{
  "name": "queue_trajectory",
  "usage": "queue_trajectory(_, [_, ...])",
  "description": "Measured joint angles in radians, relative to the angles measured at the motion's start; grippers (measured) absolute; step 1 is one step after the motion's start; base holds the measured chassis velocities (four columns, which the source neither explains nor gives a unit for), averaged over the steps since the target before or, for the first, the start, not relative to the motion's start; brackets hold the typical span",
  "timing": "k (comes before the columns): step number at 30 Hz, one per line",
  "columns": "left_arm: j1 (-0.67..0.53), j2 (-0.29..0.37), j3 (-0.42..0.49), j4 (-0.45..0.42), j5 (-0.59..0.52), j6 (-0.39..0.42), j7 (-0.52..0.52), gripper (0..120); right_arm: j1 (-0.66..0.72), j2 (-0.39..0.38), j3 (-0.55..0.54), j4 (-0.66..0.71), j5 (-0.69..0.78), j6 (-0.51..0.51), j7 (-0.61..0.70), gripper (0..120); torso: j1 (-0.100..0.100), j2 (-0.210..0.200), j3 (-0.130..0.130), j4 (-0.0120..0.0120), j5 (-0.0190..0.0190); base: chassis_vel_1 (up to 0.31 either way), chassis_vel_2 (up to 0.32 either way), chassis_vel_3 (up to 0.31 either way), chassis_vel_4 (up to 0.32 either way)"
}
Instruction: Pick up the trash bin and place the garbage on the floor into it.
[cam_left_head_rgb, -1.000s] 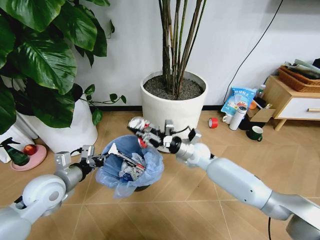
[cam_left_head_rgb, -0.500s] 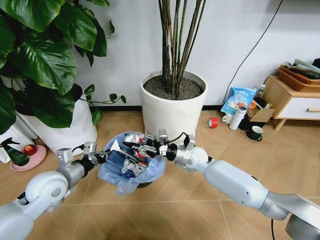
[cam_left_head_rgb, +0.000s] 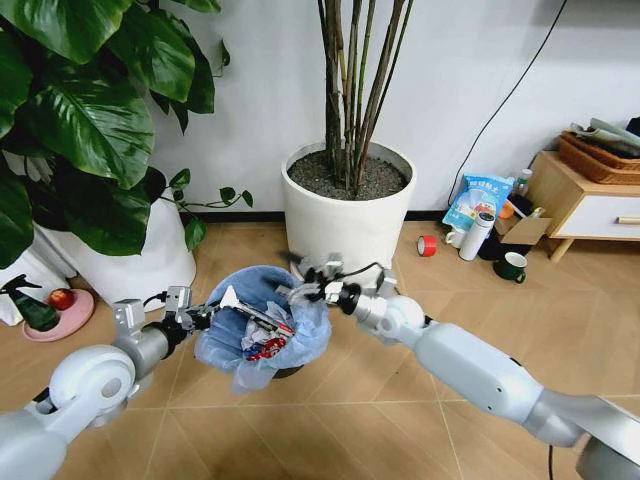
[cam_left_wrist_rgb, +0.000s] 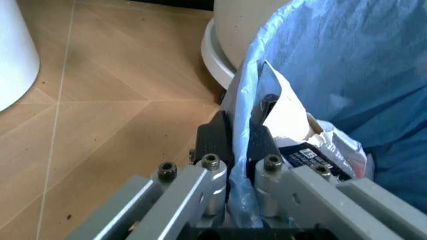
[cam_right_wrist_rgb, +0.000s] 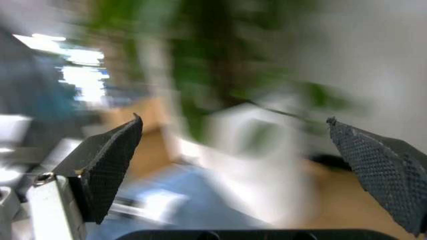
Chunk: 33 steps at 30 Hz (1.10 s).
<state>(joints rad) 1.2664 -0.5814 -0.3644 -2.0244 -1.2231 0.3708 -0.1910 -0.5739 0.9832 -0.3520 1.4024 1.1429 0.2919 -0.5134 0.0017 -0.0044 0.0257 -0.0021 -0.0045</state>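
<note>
Your trash bin (cam_left_head_rgb: 262, 325) hangs just above the floor (cam_left_head_rgb: 380, 400), its bag-covered rim pinched between the clamped fingers of the left gripper (cam_left_wrist_rgb: 239, 142). The right gripper (cam_left_head_rgb: 312, 283) sits at the rim's far edge with its pads (cam_right_wrist_rgb: 110, 162) spread wide and nothing between them. The garbage (cam_left_head_rgb: 265, 347) lies inside the bin, directly below that hand. The motion-smeared right wrist view hides the bin's contents.
</note>
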Motion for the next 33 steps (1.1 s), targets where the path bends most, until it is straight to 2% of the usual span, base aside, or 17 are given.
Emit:
queue_trajectory(1, [0.0, 0.0, 0.0, 0.0, 0.0, 0.0, 0.0, 0, 0.0, 0.0, 0.0, 0.0, 0.0, 0.0, 0.0, 100, 0.0, 0.0, 0.0, 0.0, 0.0, 0.0, 0.0, 0.0, 0.0])
queue_trajectory(5, [0.056, -0.031, -0.041, -0.008, 0.034, -0.012, 0.005, 0, -0.168, -0.063, 0.152, 0.0, -0.107, 0.073, 0.214, 100, 0.0, 0.0, 0.0, 0.0, -0.0002, 0.0, 0.0, 0.0, 0.0])
queue_trajectory(6, [0.056, -0.031, -0.041, -0.008, 0.034, -0.012, 0.005, 0, -0.168, -0.063, 0.152, 0.0, -0.107, 0.073, 0.214, 100, 0.0, 0.0, 0.0, 0.0, -0.0002, 0.0, 0.0, 0.0, 0.0])
queue_trajectory(8, [0.083, -0.043, -0.064, -0.007, 0.056, -0.021, 0.012, 0, -0.288, -0.078, 0.27, 0.014, -0.142, 0.082, 0.251, 100, 0.0, 0.0, 0.0, -0.0001, 0.0011, 0.0, 0.0, 0.0, 0.0])
queue_trajectory(9, [0.1, -0.051, -0.081, -0.002, 0.072, -0.028, 0.019, 0, -0.348, -0.082, 0.335, 0.021, -0.157, 0.087, 0.26, 100, 0.0, 0.0, 0.0, -0.0004, 0.0001, 0.0, 0.0, 0.0, 0.0])
queue_trajectory(10, [0.1, -0.051, -0.081, -0.002, 0.072, -0.028, 0.019, 0, -0.348, -0.082, 0.335, 0.021, -0.157, 0.087, 0.26, 100, 0.0, 0.0, 0.0, -0.0004, 0.0001, 0.0, 0.0, 0.0, 0.0])
queue_trajectory(11, [0.121, -0.058, -0.101, 0.004, 0.088, -0.035, 0.026, 0, -0.414, -0.083, 0.41, 0.028, -0.177, 0.092, 0.262, 100, 0.0, 0.0, 0.0, -0.0005, -0.0001, 0.0, 0.0, 0.0, 0.0])
queue_trajectory(12, [0.121, -0.058, -0.101, 0.004, 0.088, -0.035, 0.026, 0, -0.414, -0.083, 0.41, 0.028, -0.177, 0.092, 0.262, 100, 0.0, 0.0, 0.0, -0.0005, -0.0001, 0.0, 0.0, 0.0, 0.0])
queue_trajectory(13, [0.156, -0.069, -0.14, 0.007, 0.107, -0.042, 0.037, 0, -0.501, -0.075, 0.532, 0.044, -0.205, 0.099, 0.261, 100, 0.0, 0.0, 0.0, 0.0, 0.0005, 0.0, 0.0, 0.0, 0.0])
queue_trajectory(14, [0.156, -0.069, -0.14, 0.007, 0.107, -0.042, 0.037, 0, -0.501, -0.075, 0.532, 0.044, -0.205, 0.099, 0.261, 100, 0.0, 0.0, 0.0, 0.0, 0.0005, 0.0, 0.0, 0.0, 0.0])
queue_trajectory(19, [0.193, -0.095, -0.202, 0.009, 0.15, -0.057, 0.061, 0, -0.776, -0.014, 0.863, 0.129, -0.27, 0.105, 0.233, 100, 0.0, 0.0, 0.0, 0.0004, 0.0007, 0.0, 0.0, 0.0, 0.0])
queue_trajectory(20, [0.193, -0.095, -0.202, 0.009, 0.15, -0.057, 0.061, 0, -0.776, -0.014, 0.863, 0.129, -0.27, 0.105, 0.233, 100, 0.0, 0.0, 0.0, 0.0004, 0.0007, 0.0, 0.0, 0.0, 0.0])
queue_trajectory(23, [0.199, -0.11, -0.222, 0.01, 0.169, -0.06, 0.074, 0, -0.885, 0.034, 0.999, 0.185, -0.316, 0.105, 0.214, 100, 0.0, 0.0, 0.0, -0.0013, -0.0005, 0.0, 0.0, 0.0, 0.0])
queue_trajectory(24, [0.199, -0.11, -0.222, 0.01, 0.169, -0.06, 0.074, 0, -0.885, 0.034, 0.999, 0.185, -0.316, 0.105, 0.214, 100, 0.0, 0.0, 0.0, -0.0013, -0.0005, 0.0, 0.0, 0.0, 0.0])
queue_trajectory(25, [0.223, -0.135, -0.264, 0.008, 0.201, -0.065, 0.086, 0, -0.951, 0.074, 1.069, 0.227, -0.34, 0.107, 0.196, 100, 0.0, 0.0, 0.0, -0.0006, 0.0004, 0.0, 0.0, 0.0, 0.0])
queue_trajectory(28, [0.261, -0.178, -0.319, 0.001, 0.246, -0.072, 0.108, 0, -1.04, 0.154, 1.147, 0.308, -0.372, 0.12, 0.164, 100, 0.0, 0.0, 0.0, 0.0, 0.0, 0.0, 0.0, 0.0, 0.0])
queue_trajectory(33, [0.286, -0.238, -0.36, -0.007, 0.295, -0.082, 0.128, 0, -1.077, 0.225, 1.173, 0.348, -0.409, 0.145, 0.148, 100, 0.0, 0.0, 0.0, 0.0004, 0.0001, 0.0, 0.0, 0.0, 0.0])
